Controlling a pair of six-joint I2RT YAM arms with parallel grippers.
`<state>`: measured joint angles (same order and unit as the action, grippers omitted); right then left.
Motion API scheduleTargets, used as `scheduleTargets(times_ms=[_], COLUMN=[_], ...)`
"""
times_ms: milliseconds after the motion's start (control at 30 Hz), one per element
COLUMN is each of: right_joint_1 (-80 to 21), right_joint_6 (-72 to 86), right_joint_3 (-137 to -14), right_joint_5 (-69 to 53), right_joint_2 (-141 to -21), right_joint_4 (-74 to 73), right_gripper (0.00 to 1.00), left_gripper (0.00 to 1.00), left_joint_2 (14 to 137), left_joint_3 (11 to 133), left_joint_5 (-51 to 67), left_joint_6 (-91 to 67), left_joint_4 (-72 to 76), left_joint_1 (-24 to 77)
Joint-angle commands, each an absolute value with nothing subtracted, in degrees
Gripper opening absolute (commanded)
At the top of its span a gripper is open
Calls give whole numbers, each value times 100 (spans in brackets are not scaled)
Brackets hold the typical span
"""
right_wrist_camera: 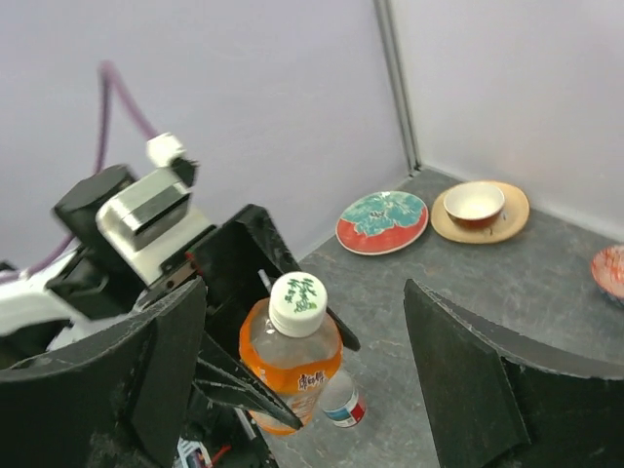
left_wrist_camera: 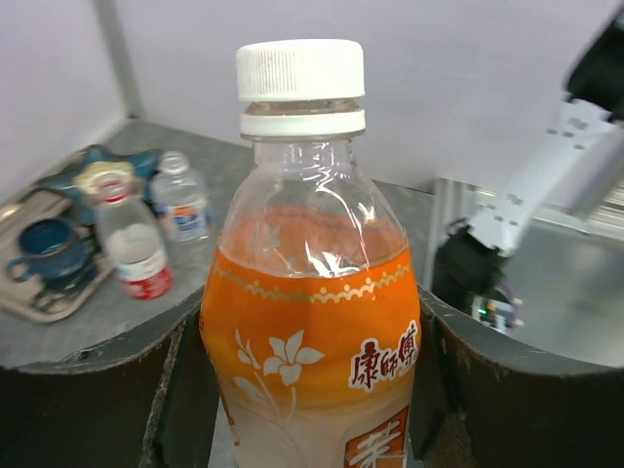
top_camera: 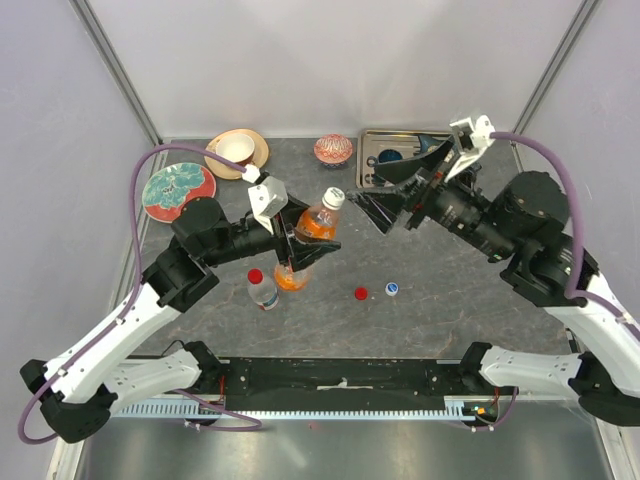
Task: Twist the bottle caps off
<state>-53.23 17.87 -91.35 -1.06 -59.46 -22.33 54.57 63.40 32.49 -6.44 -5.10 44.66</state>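
A: Gripping the orange bottle (top_camera: 318, 226) round its label with the left gripper (top_camera: 305, 238), mid-table, tilted, top leaning far and right.

B: Capped?

A: Looks so, with a white cap (left_wrist_camera: 299, 70) raised above the neck ring. Partly filled with orange drink, clear above. Orange label with white flowers and script.

B: And the right gripper (top_camera: 370, 187)?

A: Spread wide, holding nothing, just right of that cap.

B: Other bottles?

A: Standing near left, a clear bottle (top_camera: 262, 288) with a red top. Beside the tray (left_wrist_camera: 49, 310) with the blue mug (left_wrist_camera: 44, 249), a red-labelled bottle (left_wrist_camera: 132, 249) and a blue-labelled bottle (left_wrist_camera: 182, 200), tops too small to judge. Lying loose on the table (top_camera: 450, 310), a red cap (top_camera: 361, 293) and a blue-and-white cap (top_camera: 391, 289).
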Motion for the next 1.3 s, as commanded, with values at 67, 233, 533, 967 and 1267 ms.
scheduleTargets(times_ms=[67,233,533,967,1267], right_joint_1=[-5344,-5344,-5352,-5353,-5344], right_joint_6=[2671,2918,3085,2971,2918], right_joint_3=[-9071,-8930,-8850,-8851,-8780], right_joint_5=[879,958,844,563,457], right_joint_2=[-6372,-6582,-6846,-7102,-7084], right_joint_4=[-2154,-1811,-1336,-1354,-1371], right_gripper=[88,87,81,65,39], left_gripper=[42,43,43,43,43], left_joint_2=[5142,5124,5142,5203,5194], left_joint_3=[6109,6021,5950,5950,5915], left_joint_5=[889,729,712,817,835], left_joint_6=[-9,-9,-9,158,176], left_joint_4=[-316,-299,-299,-272,-237], left_joint_1=[4658,4693,4711,4711,4711])
